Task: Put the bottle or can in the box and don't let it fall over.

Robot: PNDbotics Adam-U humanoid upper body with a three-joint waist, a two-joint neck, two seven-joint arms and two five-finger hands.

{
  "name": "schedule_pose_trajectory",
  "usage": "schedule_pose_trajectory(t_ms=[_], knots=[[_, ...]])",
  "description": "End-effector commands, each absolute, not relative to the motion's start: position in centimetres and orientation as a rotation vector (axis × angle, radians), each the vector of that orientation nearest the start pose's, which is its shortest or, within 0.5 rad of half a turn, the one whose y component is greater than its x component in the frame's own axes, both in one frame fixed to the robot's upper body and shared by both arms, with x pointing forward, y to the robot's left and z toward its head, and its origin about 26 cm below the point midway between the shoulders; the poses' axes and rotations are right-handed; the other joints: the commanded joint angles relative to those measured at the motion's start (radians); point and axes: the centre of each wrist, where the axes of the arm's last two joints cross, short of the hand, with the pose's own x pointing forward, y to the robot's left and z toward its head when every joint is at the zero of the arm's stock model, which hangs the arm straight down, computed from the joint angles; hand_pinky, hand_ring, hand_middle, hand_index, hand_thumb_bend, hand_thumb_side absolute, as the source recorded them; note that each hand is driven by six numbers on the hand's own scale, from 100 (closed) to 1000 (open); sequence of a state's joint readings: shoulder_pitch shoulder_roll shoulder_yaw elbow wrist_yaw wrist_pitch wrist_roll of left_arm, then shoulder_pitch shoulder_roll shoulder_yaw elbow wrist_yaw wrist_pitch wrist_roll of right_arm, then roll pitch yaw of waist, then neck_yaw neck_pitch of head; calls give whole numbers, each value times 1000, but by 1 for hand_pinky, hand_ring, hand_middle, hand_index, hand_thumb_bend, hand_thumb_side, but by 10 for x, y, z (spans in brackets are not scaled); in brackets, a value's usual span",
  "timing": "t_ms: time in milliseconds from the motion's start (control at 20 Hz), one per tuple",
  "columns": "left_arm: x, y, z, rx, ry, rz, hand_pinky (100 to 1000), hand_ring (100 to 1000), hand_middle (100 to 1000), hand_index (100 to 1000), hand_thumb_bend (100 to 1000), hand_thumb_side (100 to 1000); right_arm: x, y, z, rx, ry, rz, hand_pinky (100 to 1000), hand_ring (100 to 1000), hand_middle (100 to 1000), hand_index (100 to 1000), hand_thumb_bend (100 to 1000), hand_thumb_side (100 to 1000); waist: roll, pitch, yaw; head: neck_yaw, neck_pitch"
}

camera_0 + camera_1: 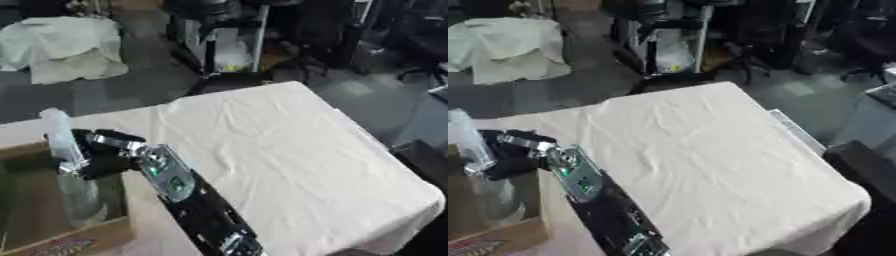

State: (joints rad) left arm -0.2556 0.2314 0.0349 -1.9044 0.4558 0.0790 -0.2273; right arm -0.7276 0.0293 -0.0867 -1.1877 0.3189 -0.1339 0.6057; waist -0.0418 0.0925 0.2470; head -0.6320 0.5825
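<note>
A clear plastic bottle (61, 135) stands roughly upright inside an open brown cardboard box (87, 239) at the left edge of the table. Its lower part (81, 200) is down within the box walls, and I cannot tell whether its base rests on the box floor. My right hand (98, 156) is black and is shut round the bottle's middle from the right side. Its arm (188, 200) runs from the bottom centre up and to the left. My left hand shows in neither view.
A creased white cloth (271, 150) covers the table, which slants away to the right. A black chair (229, 80) stands just past the far edge. A white draped heap (61, 47) lies on the floor at upper left. A dark object (868, 165) stands beside the right edge.
</note>
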Motion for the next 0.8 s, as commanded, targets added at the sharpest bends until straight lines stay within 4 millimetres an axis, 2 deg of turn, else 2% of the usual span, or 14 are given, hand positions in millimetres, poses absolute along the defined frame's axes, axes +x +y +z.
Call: schedule_pose_trajectory(t_ms=[50,400,700,750,800], knots=[[309,269,168,-463,-2059,-247,1000,1000,1000,780,133,760,438,-166,139,248,-1857,953,1000,1000,1000,1000,100,470,6,-15,-3,-1,-15],[308,272,166,-444,-2052,-249,1000,1000,1000,780,131,761,439,-189,137,191,-1852,917,1000,1000,1000,1000,100,470,3,-21,-15,9,-6],[307,275,164,-428,-2049,-249,1000,1000,1000,780,129,762,439,-220,131,113,-1838,858,1000,1000,1000,1000,100,470,1,-26,-26,23,-1],[307,275,164,-425,-2048,-249,1000,1000,1000,780,129,763,438,-225,131,102,-1838,844,1000,1000,1000,1000,100,493,0,-27,-27,25,0],[307,275,164,-423,-2048,-249,1000,1000,1000,780,129,763,438,-231,131,91,-1840,830,1000,1000,1000,1000,100,470,0,-27,-29,27,0]])
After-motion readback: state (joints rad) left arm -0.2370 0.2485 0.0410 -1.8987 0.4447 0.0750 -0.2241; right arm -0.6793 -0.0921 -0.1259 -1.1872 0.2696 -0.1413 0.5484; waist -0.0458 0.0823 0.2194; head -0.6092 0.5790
